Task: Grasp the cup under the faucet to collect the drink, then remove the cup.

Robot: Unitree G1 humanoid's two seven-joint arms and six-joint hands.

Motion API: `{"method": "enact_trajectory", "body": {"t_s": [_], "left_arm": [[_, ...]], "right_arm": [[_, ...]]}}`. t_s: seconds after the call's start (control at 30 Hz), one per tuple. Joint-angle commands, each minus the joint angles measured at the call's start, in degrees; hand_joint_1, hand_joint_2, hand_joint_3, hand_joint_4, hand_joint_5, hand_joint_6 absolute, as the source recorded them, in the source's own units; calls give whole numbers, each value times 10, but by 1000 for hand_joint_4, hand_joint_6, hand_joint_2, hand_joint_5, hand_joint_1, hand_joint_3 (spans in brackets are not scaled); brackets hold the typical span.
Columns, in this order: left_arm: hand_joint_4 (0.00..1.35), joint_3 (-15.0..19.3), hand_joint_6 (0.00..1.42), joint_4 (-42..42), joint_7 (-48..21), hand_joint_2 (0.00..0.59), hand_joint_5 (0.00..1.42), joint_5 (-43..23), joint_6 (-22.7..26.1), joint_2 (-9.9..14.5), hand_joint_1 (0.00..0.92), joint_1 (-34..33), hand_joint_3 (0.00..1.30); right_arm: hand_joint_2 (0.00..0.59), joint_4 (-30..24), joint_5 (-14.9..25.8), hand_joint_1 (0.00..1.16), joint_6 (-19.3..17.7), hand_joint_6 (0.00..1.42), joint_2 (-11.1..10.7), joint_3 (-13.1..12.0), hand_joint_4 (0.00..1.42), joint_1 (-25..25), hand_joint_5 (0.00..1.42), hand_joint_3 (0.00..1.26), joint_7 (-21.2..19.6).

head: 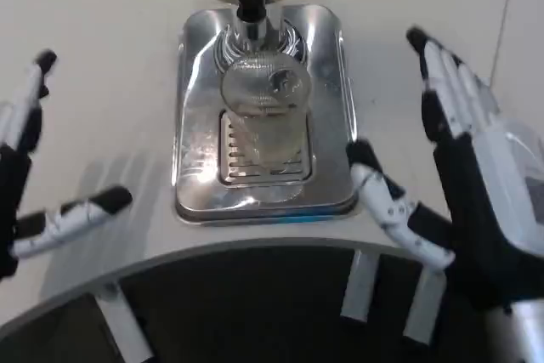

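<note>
Clear plastic is what our cup (265,112) is made of. It stands in the top middle of the picture, on a shiny metal tray (197,176), right under the faucet (248,14). Our right hand (463,167) is on the right side, wide open, holding nothing, near the tray but not touching the cup. Our left hand (38,184) is at the left edge, open too, well apart from the cup. Both sit over the white table (102,65). Nothing stands between our hands and the cup.

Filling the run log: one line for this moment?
cup: on drip tray, under faucet | left hand: open, apart | right hand: open, apart
</note>
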Motion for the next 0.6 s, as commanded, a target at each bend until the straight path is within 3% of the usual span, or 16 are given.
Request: {"method": "enact_trajectory", "body": {"t_s": [0.03, 0.2, 0.37, 0.6], "left_arm": [[0, 7, 13, -76, -51, 43, 3, -11, 8, 3, 0, 83, 0], [0, 15, 0, -125, -80, 47, 0, -24, 23, -16, 0, 131, 0], [0, 15, 0, -158, -99, 50, 0, -29, 42, -39, 0, 134, 0], [0, 23, 0, -144, -107, 53, 0, -38, 26, -45, 0, 136, 0]], "right_arm": [[480, 37, 72, 340, 25, 0, 27, -13, 0, -65, 0, 0, 14], [482, 61, 149, 349, 39, 0, 38, -26, 0, -130, 0, 0, 27], [491, 71, 251, 351, 59, 0, 51, -40, 0, -191, 0, 0, 53], [511, 112, 359, 339, 81, 0, 48, -65, 0, -280, 0, 0, 77]]}}
